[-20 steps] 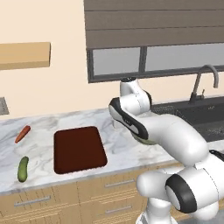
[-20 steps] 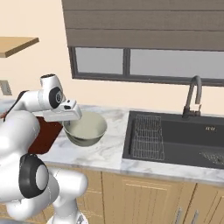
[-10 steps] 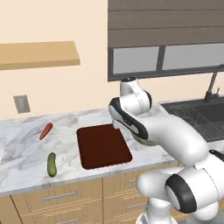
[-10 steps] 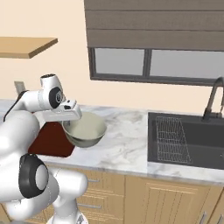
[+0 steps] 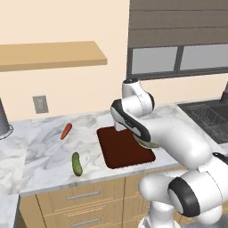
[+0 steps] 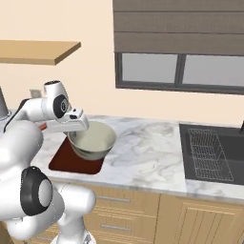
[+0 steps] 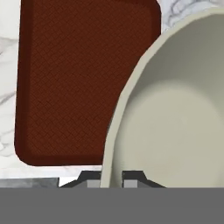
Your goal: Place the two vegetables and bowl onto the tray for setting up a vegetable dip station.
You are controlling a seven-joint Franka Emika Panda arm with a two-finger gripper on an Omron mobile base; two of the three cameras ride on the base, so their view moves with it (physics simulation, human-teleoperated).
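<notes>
Base has driven left since the earlier frames: the whole scene slides right in both base views, the sink (image 6: 212, 152) now sits toward the right edge, and a wall outlet (image 5: 40, 104) and a grey metal cylinder (image 5: 3, 119) come in at far left. The things themselves haven't shifted on the counter (image 5: 40, 151).

Your gripper (image 6: 76, 127) is clamped on the rim of the bowl (image 6: 93, 141), carrying it off the counter over the tray's right end. In the hand view the rim (image 7: 114, 131) runs between the fingertips.

The tray (image 5: 124, 147) lies near the counter's front edge, nothing on it. The carrot (image 5: 66, 131) lies left of the tray, toward the back wall. The cucumber (image 5: 77, 163) lies near the front edge, left of the tray, well apart from the carrot.
</notes>
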